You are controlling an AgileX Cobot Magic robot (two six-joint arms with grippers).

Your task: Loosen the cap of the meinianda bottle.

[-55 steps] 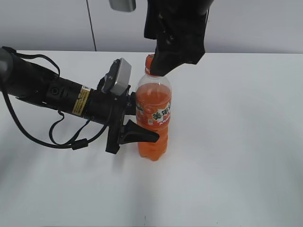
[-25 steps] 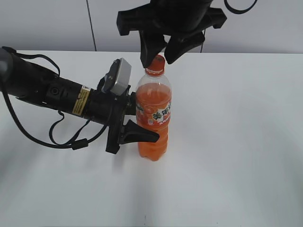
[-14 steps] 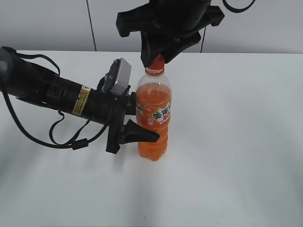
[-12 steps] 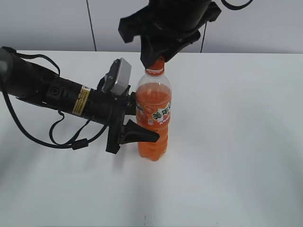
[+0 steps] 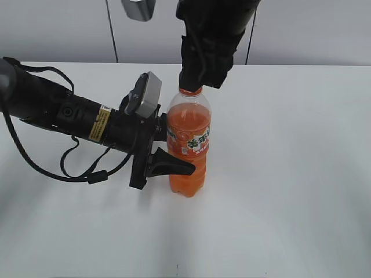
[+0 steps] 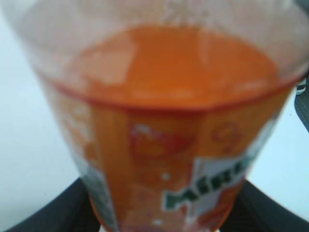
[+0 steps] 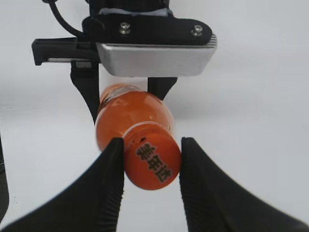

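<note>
Right gripper (image 7: 150,166) hangs straight above the bottle, its two black fingers (image 7: 112,183) pressed against opposite sides of the orange cap (image 7: 151,163), gripping it; dark print shows on the cap's top in the right wrist view. In the exterior view the right gripper (image 5: 199,75) covers the cap entirely, with only the orange neck ring visible just under the fingers. Left gripper (image 5: 168,152) reaches in from the left, lying roughly level with the table, and is closed around the bottle (image 5: 188,145) at mid-height, one black finger (image 5: 171,164) curving across the front of the ribbed waist below the label. The left wrist view is filled by the bottle (image 6: 164,130), blurred at close range, the orange liquid line and part of the label showing; dark finger edges sit at the bottom corners. Bottle stands upright on the white table (image 5: 290,174), near the middle of it, cap on the neck. A silver camera block (image 5: 146,93) rides on the left arm's wrist, just left of the bottle's shoulder.
</note>
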